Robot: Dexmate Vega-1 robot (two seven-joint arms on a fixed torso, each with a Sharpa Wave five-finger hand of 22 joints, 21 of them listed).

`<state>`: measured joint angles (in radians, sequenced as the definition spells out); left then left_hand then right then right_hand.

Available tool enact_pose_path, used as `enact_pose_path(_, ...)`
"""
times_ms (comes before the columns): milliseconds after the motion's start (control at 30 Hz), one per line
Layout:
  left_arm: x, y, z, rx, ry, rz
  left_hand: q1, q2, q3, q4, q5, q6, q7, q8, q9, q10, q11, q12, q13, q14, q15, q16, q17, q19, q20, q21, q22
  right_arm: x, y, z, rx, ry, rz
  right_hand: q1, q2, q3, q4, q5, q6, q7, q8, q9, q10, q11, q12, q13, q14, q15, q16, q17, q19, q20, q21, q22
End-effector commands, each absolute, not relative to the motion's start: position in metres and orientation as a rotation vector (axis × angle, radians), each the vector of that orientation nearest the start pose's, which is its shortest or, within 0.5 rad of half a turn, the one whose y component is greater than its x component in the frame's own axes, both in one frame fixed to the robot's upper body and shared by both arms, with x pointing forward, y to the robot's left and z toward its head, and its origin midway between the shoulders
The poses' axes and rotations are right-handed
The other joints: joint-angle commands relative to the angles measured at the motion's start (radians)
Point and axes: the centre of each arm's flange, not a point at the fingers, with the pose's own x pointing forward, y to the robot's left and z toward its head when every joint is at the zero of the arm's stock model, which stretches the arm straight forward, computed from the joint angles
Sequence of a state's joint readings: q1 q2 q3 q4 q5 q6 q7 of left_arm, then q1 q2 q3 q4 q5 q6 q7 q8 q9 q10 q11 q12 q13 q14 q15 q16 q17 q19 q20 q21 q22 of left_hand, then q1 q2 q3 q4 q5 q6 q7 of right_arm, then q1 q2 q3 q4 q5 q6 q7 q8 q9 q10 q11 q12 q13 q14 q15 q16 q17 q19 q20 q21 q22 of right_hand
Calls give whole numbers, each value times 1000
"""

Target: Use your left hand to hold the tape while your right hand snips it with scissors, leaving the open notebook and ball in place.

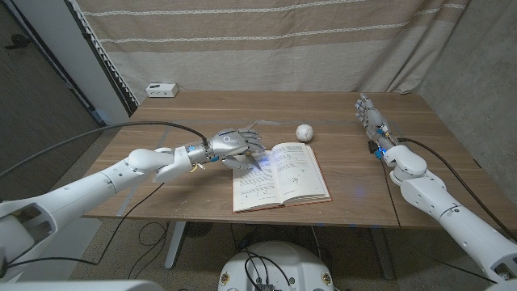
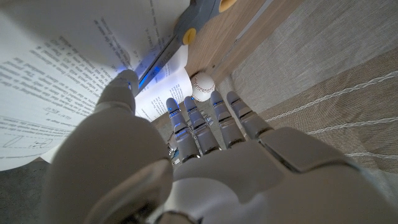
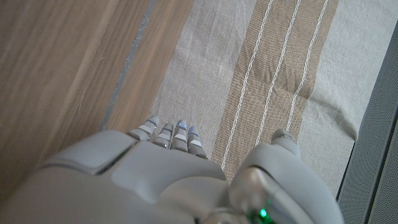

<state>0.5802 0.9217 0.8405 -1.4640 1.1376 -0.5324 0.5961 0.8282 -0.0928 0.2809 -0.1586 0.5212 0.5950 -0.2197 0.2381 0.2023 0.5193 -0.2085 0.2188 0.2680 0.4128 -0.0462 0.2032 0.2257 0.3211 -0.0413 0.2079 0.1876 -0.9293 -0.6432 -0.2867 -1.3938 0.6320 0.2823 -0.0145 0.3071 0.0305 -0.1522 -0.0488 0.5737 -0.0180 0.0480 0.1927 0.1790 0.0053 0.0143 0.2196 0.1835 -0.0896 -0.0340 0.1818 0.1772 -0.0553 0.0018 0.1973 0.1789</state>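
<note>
Left hand over the open notebook's left page; right hand idle at the table's right edge.

The silver-jointed left hand [image 1: 236, 145] hovers with fingers spread, grasping nothing, beside grey-handled scissors [image 2: 186, 31] with yellow accents lying on the printed white paper notebook [image 1: 279, 174]. A round white stitched ball [image 1: 304, 131] sits just behind the book on the wood-grain table [image 1: 339, 113]. The right hand [image 1: 369, 113] stands fingers extended, empty. Tape: cannot tell.

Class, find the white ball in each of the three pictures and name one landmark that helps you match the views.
Head view: the ball lies on the table, just beyond the open notebook.
Left wrist view: the ball sits past the left hand's fingers, beside the notebook's page.
Right wrist view: not in it.
Shared landmark: the striped curtain.
</note>
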Motion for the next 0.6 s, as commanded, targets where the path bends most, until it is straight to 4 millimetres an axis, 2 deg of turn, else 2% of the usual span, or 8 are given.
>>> enact_pose_path(33,581,209,-47,1886,-1401,-316,20,-2,16,1,-6,16,0,8,4,30,-1,20,4,22,-177,12,6,6,-110,5,3,626,-353,-21,-56,-608,107,1,4,-9,1,9,0,-8,1,5,-3,-4,-4,4,-10,-15,1,1,-9,2,0,2)
enact_pose_path(600,584,206,-50,1895,-1391,-324,33,-3,29,5,-17,56,1,19,3,78,-3,48,15,56,-178,20,15,14,-110,11,6,624,-354,-16,-56,-617,109,1,7,-11,2,9,0,-9,1,5,-1,-3,-3,4,-9,-16,2,1,-6,-1,1,2)
